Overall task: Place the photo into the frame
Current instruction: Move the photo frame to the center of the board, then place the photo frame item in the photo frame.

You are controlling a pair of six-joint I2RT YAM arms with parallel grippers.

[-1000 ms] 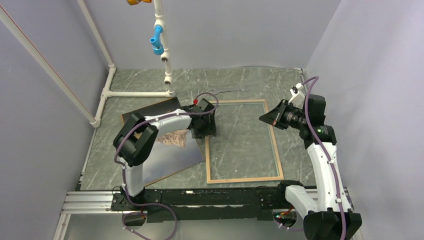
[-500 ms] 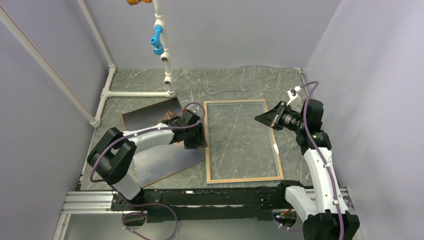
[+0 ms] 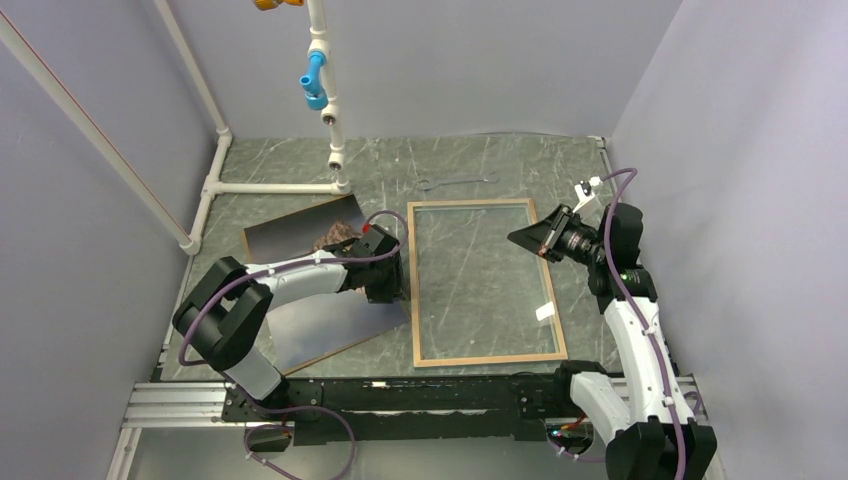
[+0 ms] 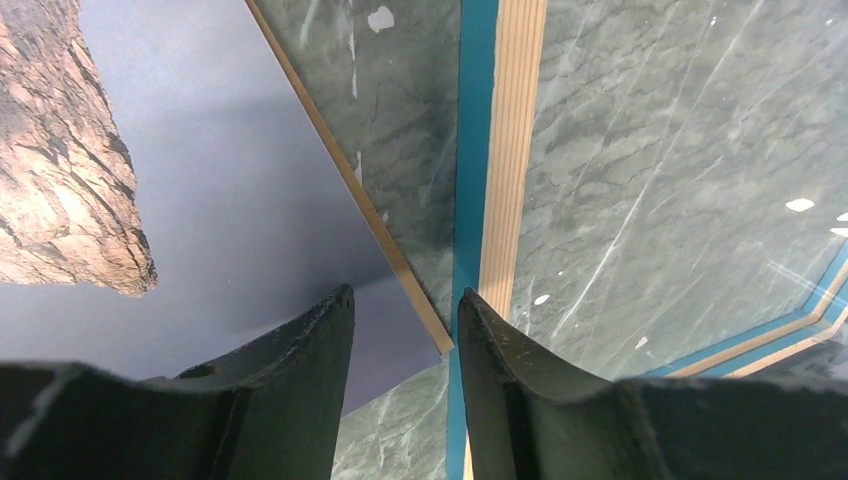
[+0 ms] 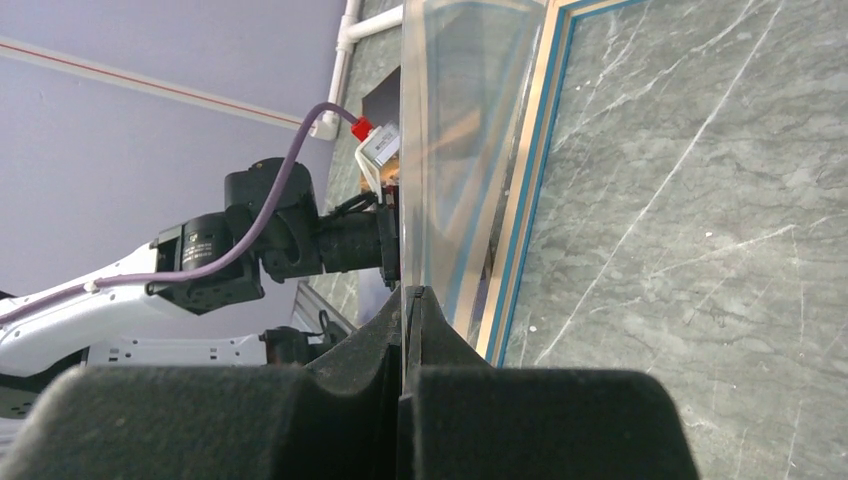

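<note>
Left gripper (image 4: pixel 405 296) low, jaws apart, empty | we see the photo (image 4: pixel 60 150) to its left, the frame (image 4: pixel 505 150) just right — left arm nearer | right gripper (image 5: pixel 408 300) pinches clear sheet (image 5: pixel 455 150).

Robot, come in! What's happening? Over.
Left pincer open above mountain photo print, outside thin tan-backed frame. Right pincer shut on clear glossy sheet, over the frame.

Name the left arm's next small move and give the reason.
Probably close the left gripper on the photo at its corner, then lift. The jaws stand open with that corner showing between them, just beside the frame, and nothing is gripped yet. The right gripper is shut on the clear sheet, held up off the frame.
</note>
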